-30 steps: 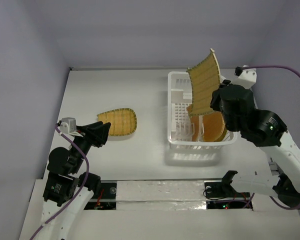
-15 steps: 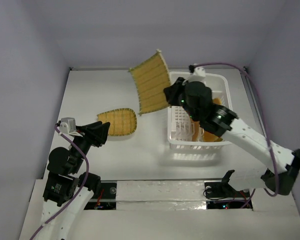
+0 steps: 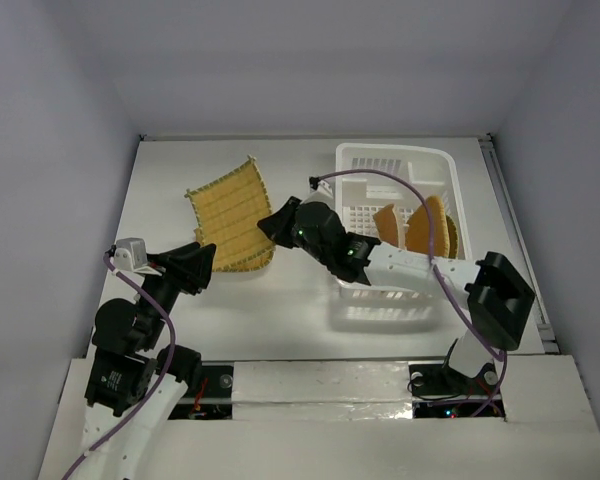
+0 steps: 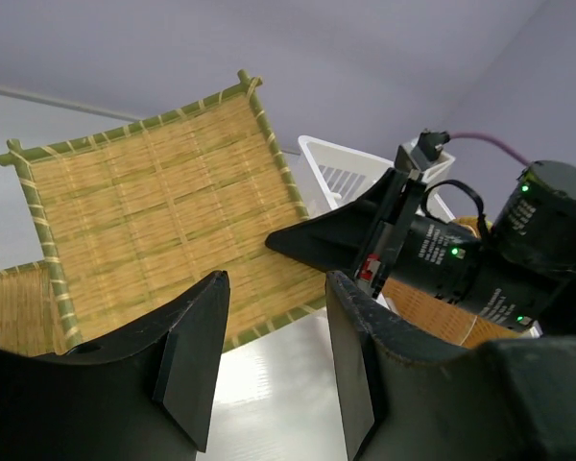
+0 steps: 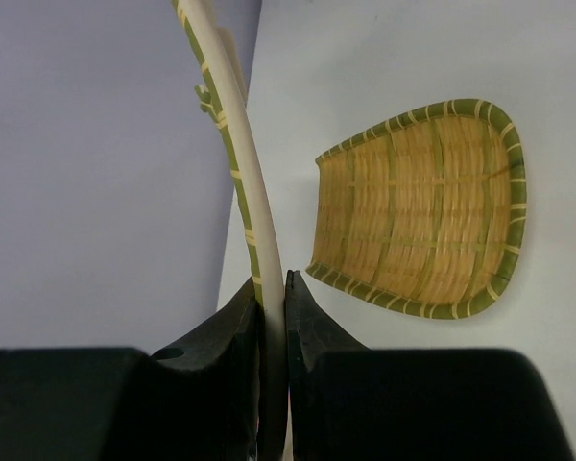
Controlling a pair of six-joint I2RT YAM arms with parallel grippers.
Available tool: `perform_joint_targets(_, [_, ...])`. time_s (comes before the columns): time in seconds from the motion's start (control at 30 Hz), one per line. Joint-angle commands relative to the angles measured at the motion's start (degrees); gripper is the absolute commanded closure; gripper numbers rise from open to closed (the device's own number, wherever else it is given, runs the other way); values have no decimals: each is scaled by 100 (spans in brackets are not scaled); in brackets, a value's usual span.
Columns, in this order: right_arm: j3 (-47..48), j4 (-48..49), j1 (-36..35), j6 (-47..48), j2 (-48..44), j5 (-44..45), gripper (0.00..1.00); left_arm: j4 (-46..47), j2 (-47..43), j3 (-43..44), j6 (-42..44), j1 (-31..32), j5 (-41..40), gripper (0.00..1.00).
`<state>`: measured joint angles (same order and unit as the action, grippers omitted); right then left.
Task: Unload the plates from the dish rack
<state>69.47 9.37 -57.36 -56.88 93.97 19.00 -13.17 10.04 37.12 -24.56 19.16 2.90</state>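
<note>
My right gripper [image 3: 271, 226] is shut on the edge of a square woven plate [image 3: 229, 209] and holds it tilted above a fan-shaped plate [image 3: 242, 258] that lies on the table. The square plate takes up the left and middle of the left wrist view [image 4: 154, 202]. In the right wrist view it shows edge-on [image 5: 240, 163], with the fan-shaped plate [image 5: 427, 206] below. The white dish rack [image 3: 440, 170] stands at the right and holds orange plates [image 3: 425, 225] on edge. My left gripper [image 3: 208, 262] is open and empty at the fan-shaped plate's near left edge.
The right arm [image 3: 400, 262] reaches leftward across the rack's near-left corner. The rack also shows in the left wrist view [image 4: 336, 173]. Grey walls close the table on the left, far and right sides.
My right gripper has carried the square plate out of the rack and leftward, lowering it over the fan-shaped plate. The left arm has barely moved.
</note>
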Motion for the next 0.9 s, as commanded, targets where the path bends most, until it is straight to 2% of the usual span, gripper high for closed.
perform_joint_targets(0.0, [31,1638,15,-964,76,112,100,218,-11,67,-32,35,9,59])
perform_joint_targets(0.57, [-65,1647,15,-1949,1061,16,100,236,-37,58,-40,-17,71,58])
perform_joint_targets(0.87, [-434,1955,15,-2371,1308,-20,84,236,-46,58,-32,-17,88,58])
